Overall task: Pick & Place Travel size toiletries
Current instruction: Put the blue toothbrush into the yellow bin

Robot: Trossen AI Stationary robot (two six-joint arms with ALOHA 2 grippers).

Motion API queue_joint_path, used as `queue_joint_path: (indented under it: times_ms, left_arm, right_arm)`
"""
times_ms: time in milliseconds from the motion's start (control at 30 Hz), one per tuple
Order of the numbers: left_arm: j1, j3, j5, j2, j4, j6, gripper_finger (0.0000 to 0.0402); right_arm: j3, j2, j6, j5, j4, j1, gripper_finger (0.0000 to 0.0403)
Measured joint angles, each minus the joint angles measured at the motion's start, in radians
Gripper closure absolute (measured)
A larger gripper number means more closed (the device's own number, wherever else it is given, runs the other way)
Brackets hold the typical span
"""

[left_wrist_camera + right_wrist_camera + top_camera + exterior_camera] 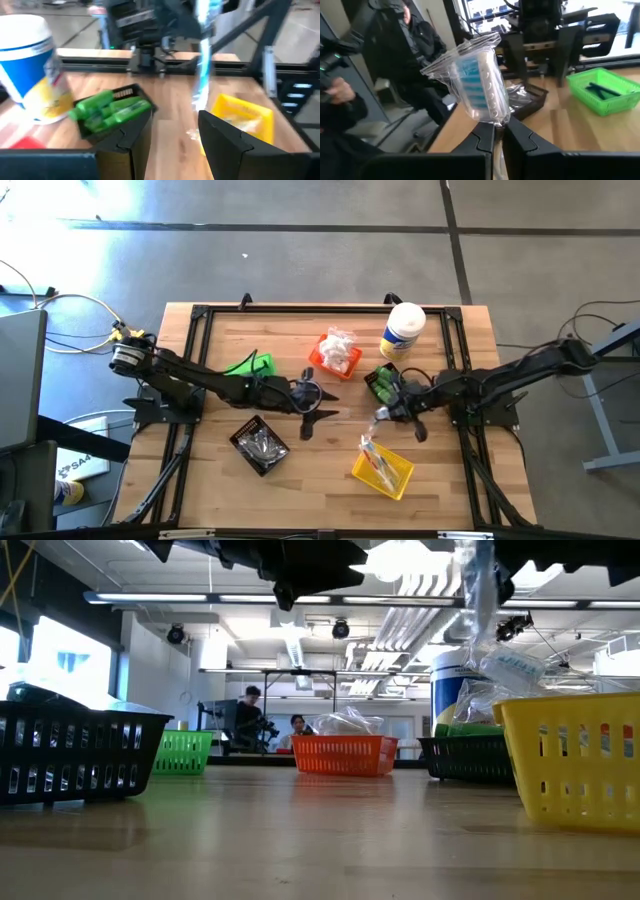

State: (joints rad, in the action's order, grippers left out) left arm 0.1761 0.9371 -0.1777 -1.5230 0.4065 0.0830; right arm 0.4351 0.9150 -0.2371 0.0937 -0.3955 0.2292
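Observation:
My right gripper is shut on a clear-wrapped stick with blue and white inside. The stick hangs by the far corner of the yellow bin, which holds more wrapped sticks. My left gripper stands open over the table's middle with nothing between its fingers, pointing toward the right arm. Green tubes lie in a black bin, white packets in the orange bin, and dark pieces in the green bin. Clear packets lie in a second black bin. My right gripper pinches one end of the stick's clear wrapper between its two shut fingers. The fingers reach in about level from the table's right side. The stick hangs below them, lifted clear of the table, its lower end near the yellow bin.
A tall white canister with a yellow label stands at the far right, behind the black bin of tubes. A dark frame runs around the tabletop. People sit in the room beyond the table; one stands close by.

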Motion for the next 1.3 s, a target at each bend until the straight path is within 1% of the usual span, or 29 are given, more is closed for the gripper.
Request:
queue_joint_path:
  times_ms: [67, 167, 400, 500, 600, 833, 1100, 1233, 1300]
  left_arm:
    - [0.0, 0.0, -0.023, 0.0, 0.0, 0.0, 0.0242]
    - [0.0, 0.0, -0.027, 0.0, -0.013, 0.0, 0.0242]
    - [0.0, 0.0, -0.027, 0.0, -0.022, 0.0, 0.0242]
    - [0.0, 0.0, -0.027, 0.0, -0.021, 0.003, 0.0242]
    - [0.0, 0.0, -0.027, 0.0, -0.021, 0.004, 0.0242]
    - [0.001, 0.0, -0.024, 0.0, -0.054, 0.028, 0.0242]
    - [0.001, 0.0, -0.024, 0.0, -0.074, 0.038, 0.0242]
    - [0.001, 0.0, -0.024, 0.0, -0.07, 0.038, 0.0242]
    - [0.001, 0.0, -0.024, 0.0, -0.068, 0.038, 0.0242]
  right_arm:
    - [0.0, -0.029, -0.019, 0.014, 0.026, 0.008, 0.0395]
    - [0.0, -0.053, -0.029, 0.021, 0.042, 0.026, 0.0395]
    - [0.0, -0.058, -0.002, 0.015, 0.042, 0.024, 0.0395]
    - [0.0, -0.058, -0.048, 0.019, 0.042, 0.017, 0.0395]
    - [0.0, -0.058, -0.08, 0.044, 0.042, 0.022, 0.0395]
    - [0.0, -0.057, -0.183, 0.045, 0.064, 0.046, 0.0395]
    - [0.0, -0.057, -0.33, 0.044, 0.182, 0.092, 0.0395]
    - [0.0, -0.057, -0.368, 0.042, 0.235, 0.125, 0.0394]
    - [0.0, -0.057, -0.389, 0.011, 0.268, 0.145, 0.0394]
